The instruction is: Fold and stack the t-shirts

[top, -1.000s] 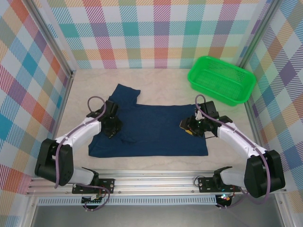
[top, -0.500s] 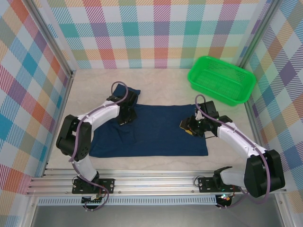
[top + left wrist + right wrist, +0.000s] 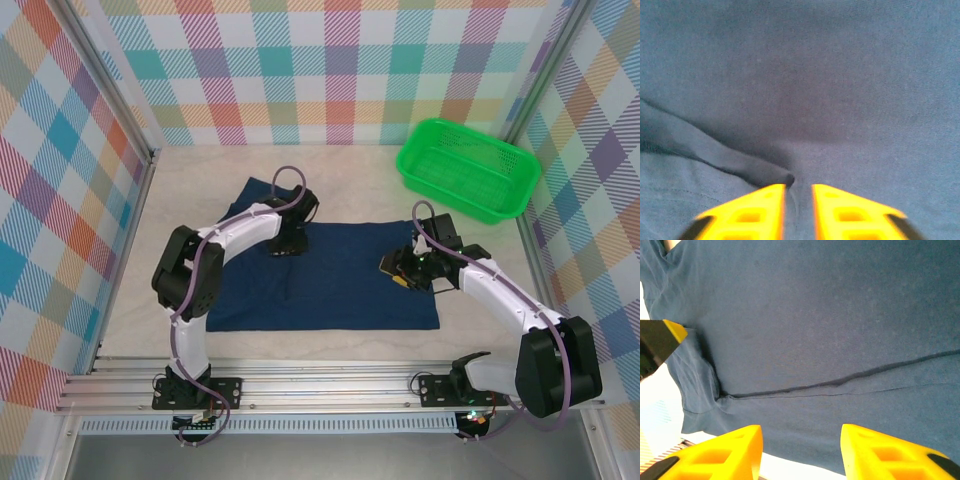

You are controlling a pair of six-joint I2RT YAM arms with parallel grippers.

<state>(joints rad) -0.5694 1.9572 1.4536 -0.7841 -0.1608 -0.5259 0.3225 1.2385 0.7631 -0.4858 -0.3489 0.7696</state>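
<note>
Left pincer (image 3: 798, 187), narrowly parted, stretches far over the t-shirt (image 3: 340, 288); right pincer (image 3: 801, 433) apart.

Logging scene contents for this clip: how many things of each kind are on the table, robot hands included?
Navy t-shirt: 1
Green basket: 1
Robot hands: 2, the left hand and the right hand
Total: 4

Green basket (image 3: 466, 166) at table's (image 3: 350, 165) far-right corner
</note>
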